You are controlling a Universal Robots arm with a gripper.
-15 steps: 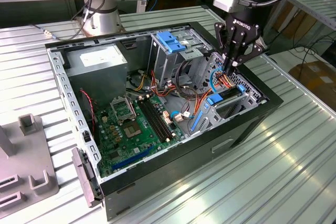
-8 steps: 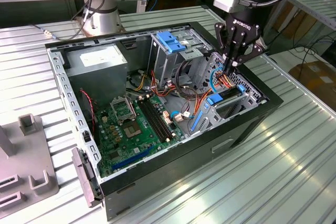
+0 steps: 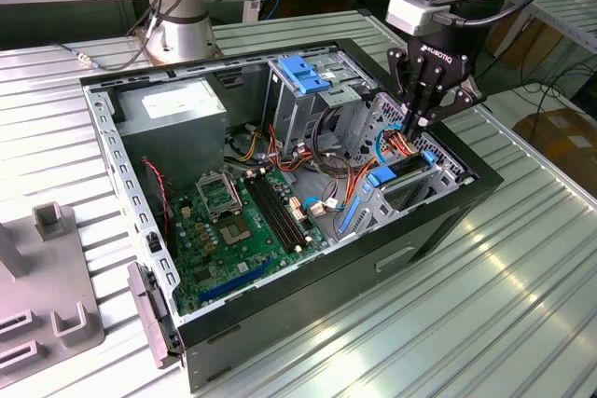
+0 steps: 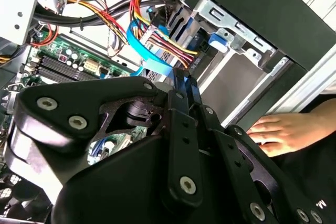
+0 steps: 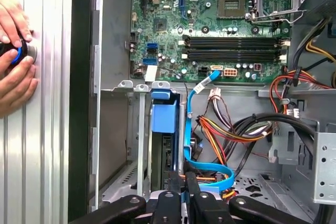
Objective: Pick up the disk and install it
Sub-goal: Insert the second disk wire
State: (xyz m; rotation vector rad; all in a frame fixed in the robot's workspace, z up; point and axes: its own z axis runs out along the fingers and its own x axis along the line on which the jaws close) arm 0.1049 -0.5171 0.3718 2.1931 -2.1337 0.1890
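The step in hand is judged to be the plugging of a cable into the disk (image 3: 407, 168), which lies in the low bay at the front of the case (image 3: 308, 323), toward the exterior view's right, its blue rails flanking it. The gripper (image 3: 417, 124) is held just above it, and the fingers (image 4: 181, 85) are seen clenched together, with what seems to be a cable between them. Whether the tips touch the disk cannot be told.

For a good seating, pressure would best be kept straight along the disk's socket so that the plug does not bind. The blue ribbon cable (image 5: 210, 174) and the coloured wires (image 5: 236, 132) lie close beside the fingers and could be snagged. A hand (image 5: 13, 51) rests on the table just outside the case wall and should be kept clear.

In the exterior view, from left to right, a grey fixture (image 3: 47, 305) is stood on the ribbed metal table (image 3: 466, 323), then the open case, then a carton (image 3: 564, 142) on the floor beyond. The slats look slick, so the case might slide when pushed.
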